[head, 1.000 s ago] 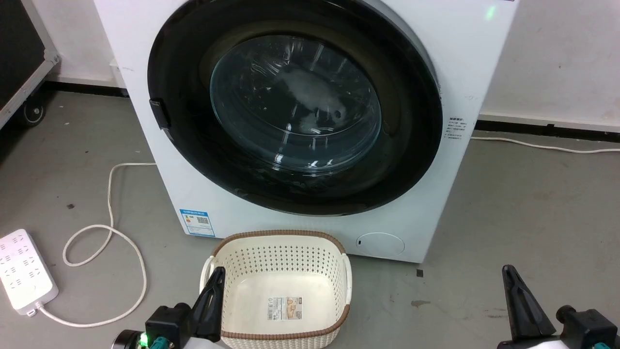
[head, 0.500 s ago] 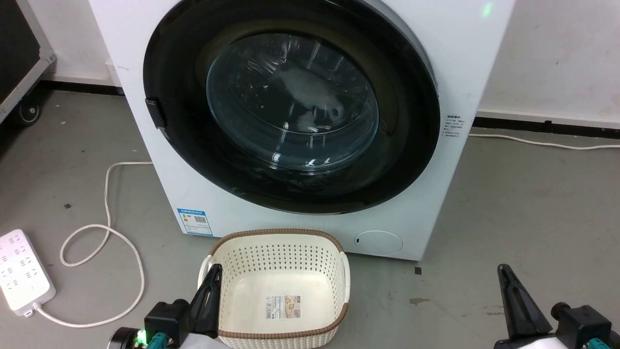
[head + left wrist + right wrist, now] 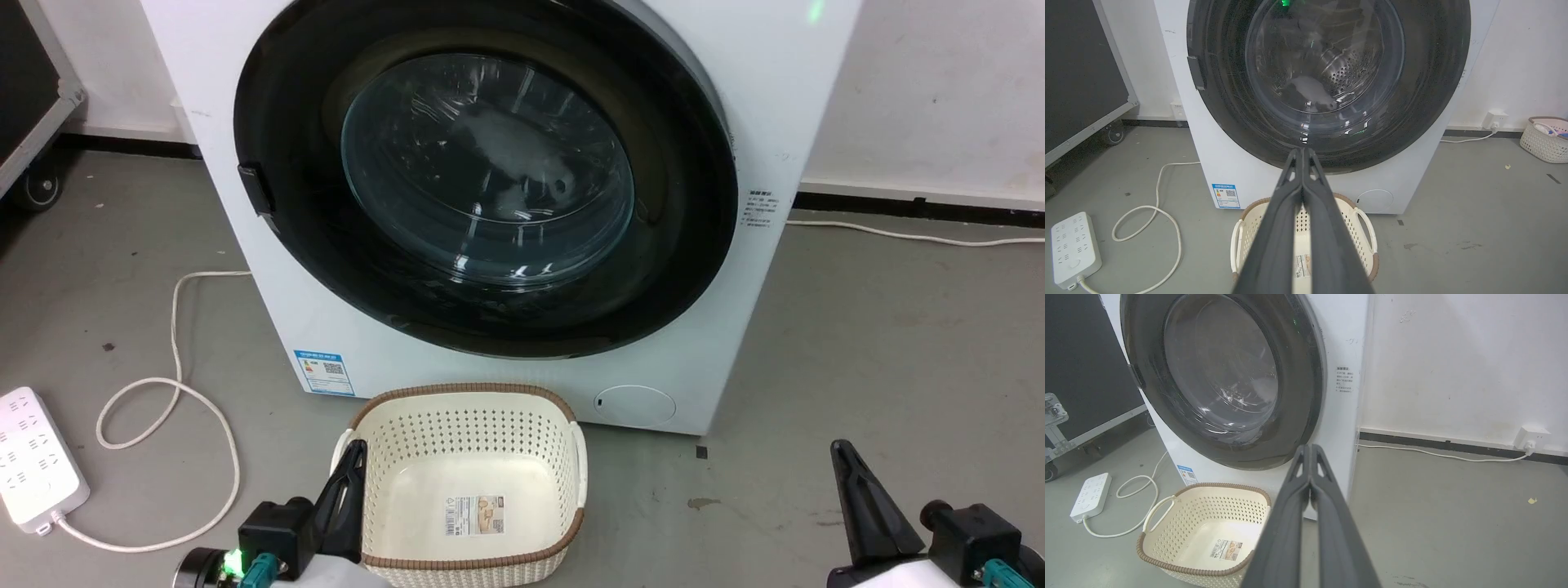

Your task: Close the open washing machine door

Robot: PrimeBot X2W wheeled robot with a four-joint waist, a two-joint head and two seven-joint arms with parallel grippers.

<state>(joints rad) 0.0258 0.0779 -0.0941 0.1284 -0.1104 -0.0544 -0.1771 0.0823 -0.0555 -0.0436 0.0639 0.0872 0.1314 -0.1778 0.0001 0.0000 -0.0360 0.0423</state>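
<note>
The white washing machine (image 3: 784,98) stands in front of me on the grey floor. Its round black-rimmed door (image 3: 490,171) with the bulging glass window lies flat against the machine's front, and I see no gap at its rim. A small black latch (image 3: 253,189) sits on the door's left edge. The steel drum shows through the glass (image 3: 1327,73). My left gripper (image 3: 357,447) is low at the lower left, shut and empty, well short of the door. My right gripper (image 3: 841,447) is low at the lower right, also shut and empty, with fingers pressed together (image 3: 1309,447).
A cream perforated basket (image 3: 563,425) stands on the floor right before the machine, between my grippers. A white power strip (image 3: 37,457) and its looping cable (image 3: 175,327) lie at the left. A black wheeled case (image 3: 24,82) stands far left. Another basket (image 3: 1545,139) sits by the right wall.
The whole head view has drifted slightly left and up, so the camera has moved. The door, the basket and both grippers keep the same places relative to each other.
</note>
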